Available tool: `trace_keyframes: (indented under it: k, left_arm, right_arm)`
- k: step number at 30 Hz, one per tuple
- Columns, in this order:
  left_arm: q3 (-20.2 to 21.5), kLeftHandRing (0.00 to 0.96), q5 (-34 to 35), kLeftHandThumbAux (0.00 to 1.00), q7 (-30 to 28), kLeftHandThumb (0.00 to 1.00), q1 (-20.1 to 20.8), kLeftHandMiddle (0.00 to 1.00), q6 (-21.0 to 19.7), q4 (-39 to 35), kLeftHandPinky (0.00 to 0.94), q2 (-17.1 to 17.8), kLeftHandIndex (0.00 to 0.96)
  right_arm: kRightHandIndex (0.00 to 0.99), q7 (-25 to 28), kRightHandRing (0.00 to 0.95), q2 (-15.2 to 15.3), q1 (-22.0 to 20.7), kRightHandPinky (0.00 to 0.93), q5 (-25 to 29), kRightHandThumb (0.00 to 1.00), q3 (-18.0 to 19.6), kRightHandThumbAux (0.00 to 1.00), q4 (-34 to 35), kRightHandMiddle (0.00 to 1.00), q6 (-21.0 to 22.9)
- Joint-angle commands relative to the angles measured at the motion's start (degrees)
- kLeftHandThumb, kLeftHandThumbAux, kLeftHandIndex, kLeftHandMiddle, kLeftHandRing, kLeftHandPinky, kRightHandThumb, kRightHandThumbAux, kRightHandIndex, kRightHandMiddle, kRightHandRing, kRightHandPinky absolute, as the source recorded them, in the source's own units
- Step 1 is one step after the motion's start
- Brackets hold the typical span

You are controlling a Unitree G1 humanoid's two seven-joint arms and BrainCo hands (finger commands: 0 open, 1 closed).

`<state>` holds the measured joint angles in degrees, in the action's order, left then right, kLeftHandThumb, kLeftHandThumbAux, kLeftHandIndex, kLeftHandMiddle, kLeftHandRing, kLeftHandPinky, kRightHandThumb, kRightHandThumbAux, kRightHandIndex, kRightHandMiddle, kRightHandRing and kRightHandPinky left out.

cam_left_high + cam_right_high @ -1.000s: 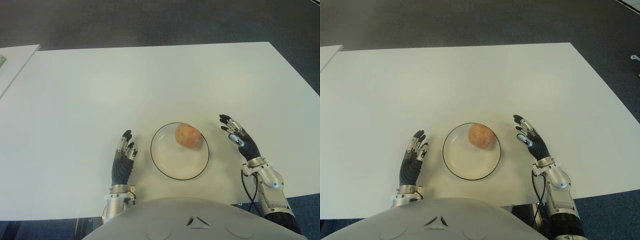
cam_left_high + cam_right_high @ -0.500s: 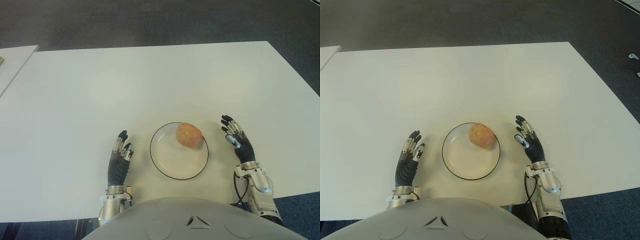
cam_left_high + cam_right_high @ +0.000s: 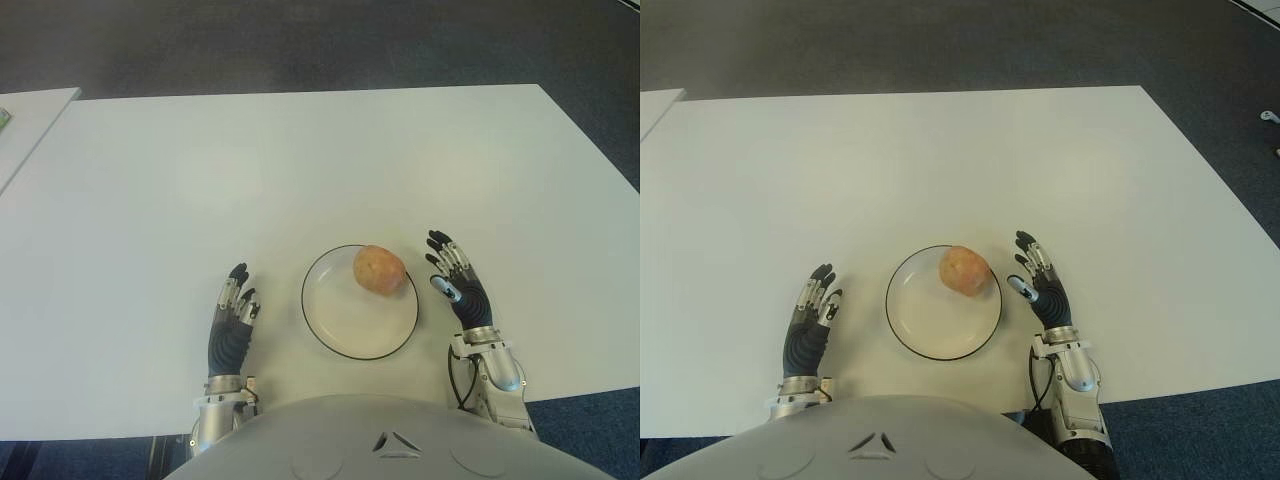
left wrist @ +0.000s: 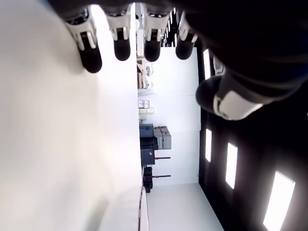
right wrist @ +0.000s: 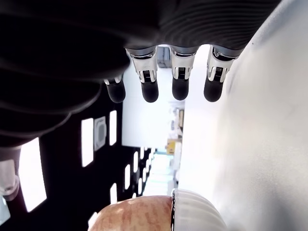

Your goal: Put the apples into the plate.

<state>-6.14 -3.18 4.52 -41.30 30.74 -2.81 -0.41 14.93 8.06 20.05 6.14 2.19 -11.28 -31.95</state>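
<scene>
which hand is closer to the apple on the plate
Right. The right hand, fingers open, shows just to the right of the round reddish-yellow apple in the white black-rimmed plate. The left hand, also open, shows beyond the plate's far left side.

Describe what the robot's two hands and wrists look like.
Both the left hand and the right hand have dark ribbed palms, silver finger segments and black rounded fingertips, on silver metal wrists. A black cable loops beside the right wrist.
</scene>
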Motion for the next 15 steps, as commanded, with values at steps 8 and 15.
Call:
trace_keyframes:
  k: [8,15]
  left_arm:
    - [0.4,0.0,0.9,0.52,-1.4,0.045,-0.8,0.0,-2.2,-0.9,0.0,-0.1,0.0]
    - [0.7,0.0,0.9,0.521,-1.5,0.03,-0.6,0.0,-2.4,-0.8,0.0,-0.1,0.0]
  right_arm:
    - [0.0,-1.7,0.0,-2.8,2.8,0.0,0.2,0.044,-1.1,0.502,-2.2,0.0,4.7]
    - [0.0,-2.8,0.0,-5.4,3.8,0.0,1.9,0.05,-1.2,0.515,-0.5,0.0,6.5]
